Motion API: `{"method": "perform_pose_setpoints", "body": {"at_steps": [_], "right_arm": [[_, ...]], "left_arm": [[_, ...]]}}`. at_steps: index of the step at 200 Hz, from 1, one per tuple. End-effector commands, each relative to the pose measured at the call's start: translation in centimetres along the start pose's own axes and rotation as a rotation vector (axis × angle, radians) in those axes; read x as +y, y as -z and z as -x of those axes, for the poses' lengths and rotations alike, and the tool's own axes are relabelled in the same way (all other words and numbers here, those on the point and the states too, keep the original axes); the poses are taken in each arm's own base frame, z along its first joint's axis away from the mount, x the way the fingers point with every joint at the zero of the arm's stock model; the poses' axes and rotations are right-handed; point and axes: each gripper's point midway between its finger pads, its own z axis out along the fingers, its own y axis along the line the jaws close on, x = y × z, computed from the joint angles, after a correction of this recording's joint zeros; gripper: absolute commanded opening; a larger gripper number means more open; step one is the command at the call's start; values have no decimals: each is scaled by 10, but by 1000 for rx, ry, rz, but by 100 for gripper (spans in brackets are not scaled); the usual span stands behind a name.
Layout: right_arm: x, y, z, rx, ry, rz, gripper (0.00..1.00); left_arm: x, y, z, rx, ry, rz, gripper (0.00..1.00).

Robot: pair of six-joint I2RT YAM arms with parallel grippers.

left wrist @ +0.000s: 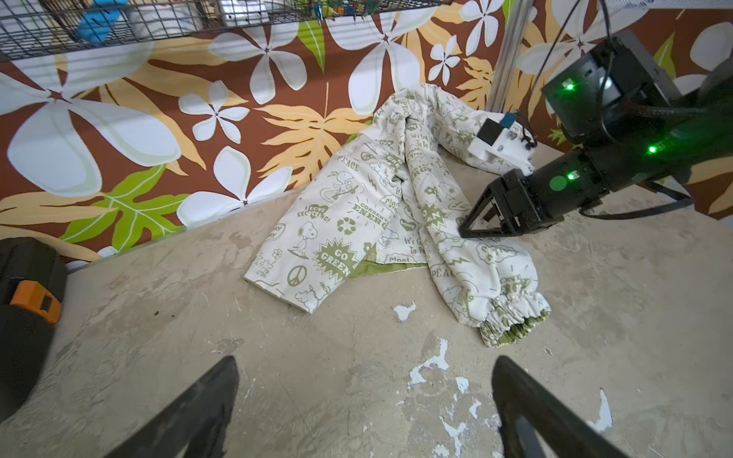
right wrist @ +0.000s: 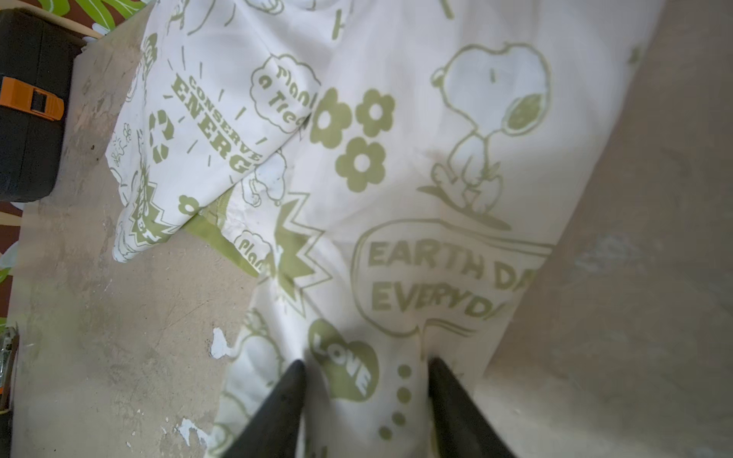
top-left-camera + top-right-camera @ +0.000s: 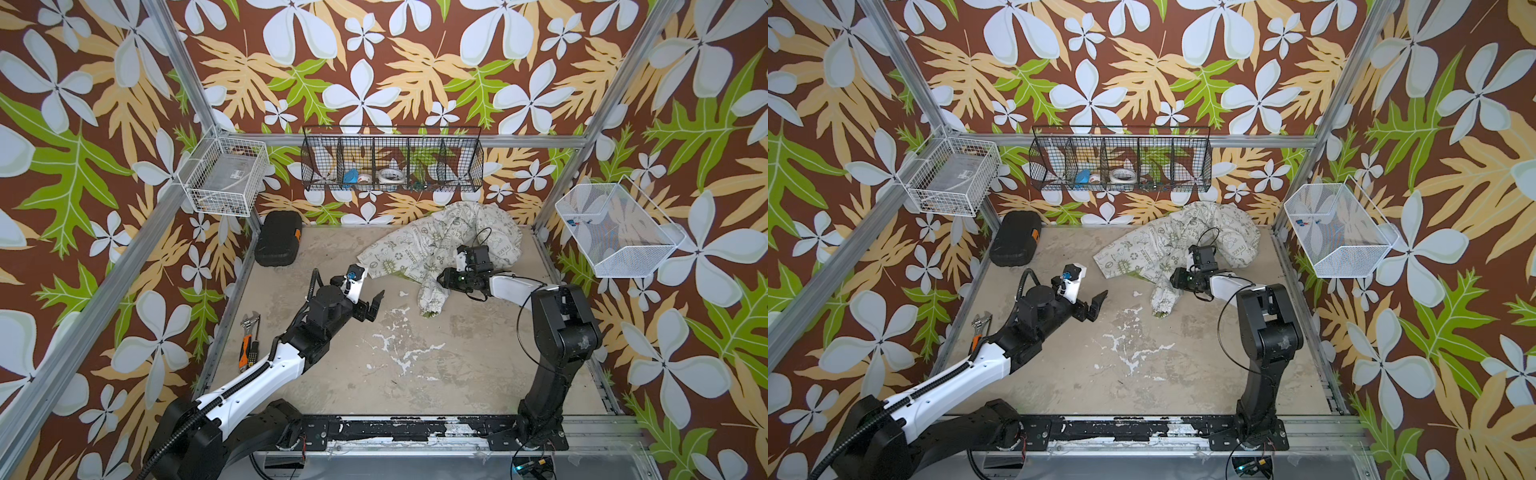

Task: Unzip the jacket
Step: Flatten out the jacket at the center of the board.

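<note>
Presently the jacket [image 3: 436, 245] [image 3: 1154, 249] lies crumpled on the table [image 3: 415, 374], in the far part toward the robot's right; its bulk is bunched against the back wall; its long axis runs diagonally from that far corner toward the table's middle; one sleeve continues this line and points its gathered cuff [image 1: 515, 329] at the near side, while a flatter panel [image 1: 309, 253] spreads toward the left arm. The garment's front and back cannot be told apart; the zipper cannot be made out in any view; only a strip of green cloth [image 1: 380, 269] shows under a folded edge, and the hood cannot be picked out among the folds. The right gripper [image 2: 367, 363] rests on the sleeve; its fingers [image 2: 277, 404] stand partway together with a band of printed cloth between them; whether they actually pinch that cloth cannot be told. In both top views the right wrist covers the contact area. The left gripper [image 1: 365, 365] hangs above bare table, well apart from the jacket, with its fingers [image 1: 198, 412] spread wide and nothing between them; the wrist view cuts off their bases. A black case [image 3: 277, 239] with an orange latch sits at the far left; a wrench [image 3: 249, 324] lies along the left edge.
</note>
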Motion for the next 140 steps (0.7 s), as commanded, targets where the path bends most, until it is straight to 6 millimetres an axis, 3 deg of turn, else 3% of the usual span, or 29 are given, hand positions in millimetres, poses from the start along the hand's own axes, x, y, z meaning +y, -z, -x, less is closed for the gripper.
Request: {"method": "perform_pose_setpoints", "body": {"at_steps": [1,8,30,55,98,140], "right_arm": [[12,-1,-3,34,23,34,8],[19,0,-4,42,33,47,0],[47,16,-4,47,83,77,0],[93,52,1,11,141,152,0],[147,116,14,-68,165,245,0],[184,154,18,-109,175,330,0]], "left_arm": [[-12,-4,1,8,7,-47,100],[-18,-6,0,15,7,-63,100],[-36,-13,-10,47,-7,-112,100],[-57,-22,-17,72,-5,-174,100],[-83,-31,4,9,3,-226,100],[-114,-35,17,-40,17,-280,100]]}}
